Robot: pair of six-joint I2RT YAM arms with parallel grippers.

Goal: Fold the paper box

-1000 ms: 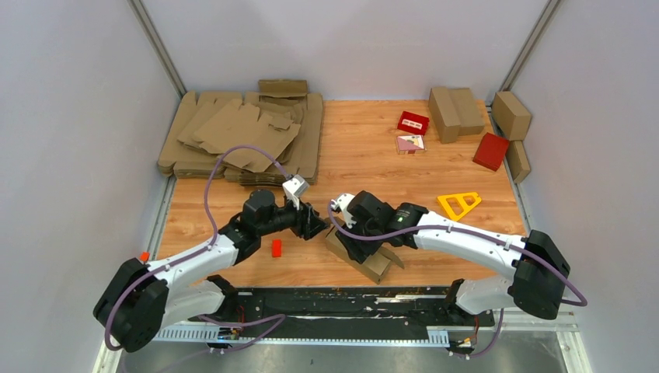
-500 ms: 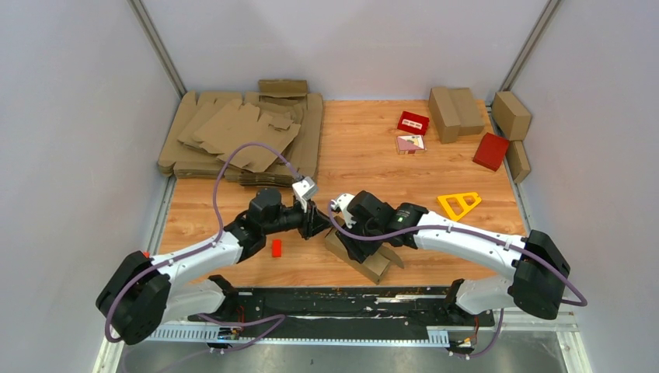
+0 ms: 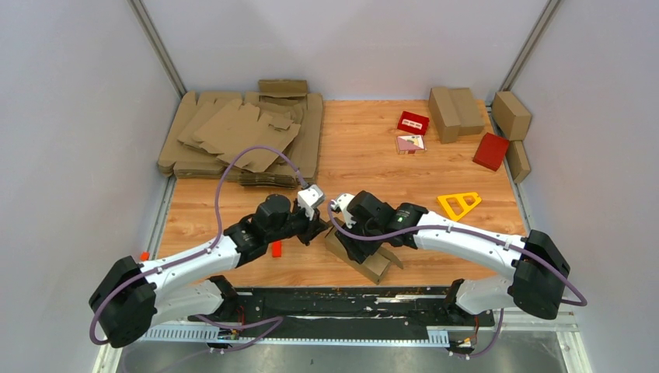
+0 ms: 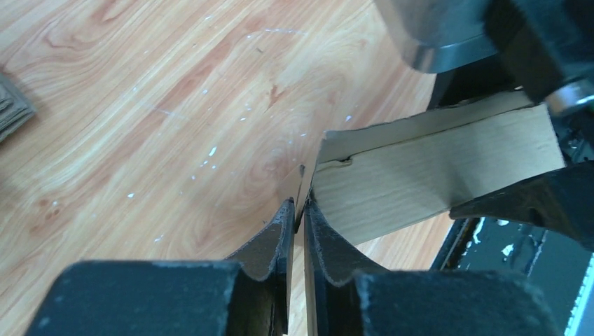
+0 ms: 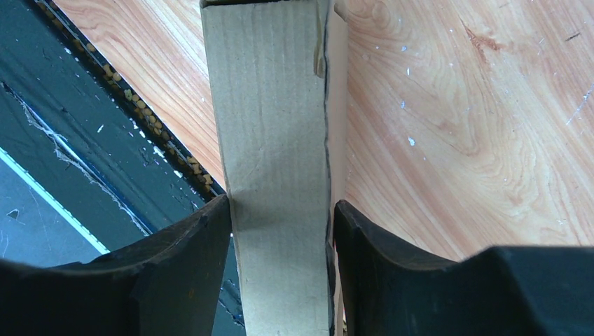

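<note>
The paper box (image 3: 375, 264) is a brown oblong carton lying at the table's near middle. My right gripper (image 3: 359, 247) comes down on it from above and is half open across its width; in the right wrist view the fingers (image 5: 189, 266) press both long sides of the paper box (image 5: 273, 126). My left gripper (image 3: 319, 228) meets the carton's left end. In the left wrist view my left gripper (image 4: 298, 213) has its jaws almost together, pinching a thin flap edge at the end of the paper box (image 4: 427, 175).
A pile of flat cardboard sheets (image 3: 241, 136) fills the back left. Folded cartons (image 3: 455, 109) and red boxes (image 3: 491, 151) stand at the back right. A yellow triangular frame (image 3: 458, 204) lies behind the right arm, a small red block (image 3: 276, 248) under the left arm. A black rail (image 3: 350, 299) runs along the front edge.
My left gripper has moved right to the carton's end and closed on its flap. The right gripper and the carton have stayed put.
</note>
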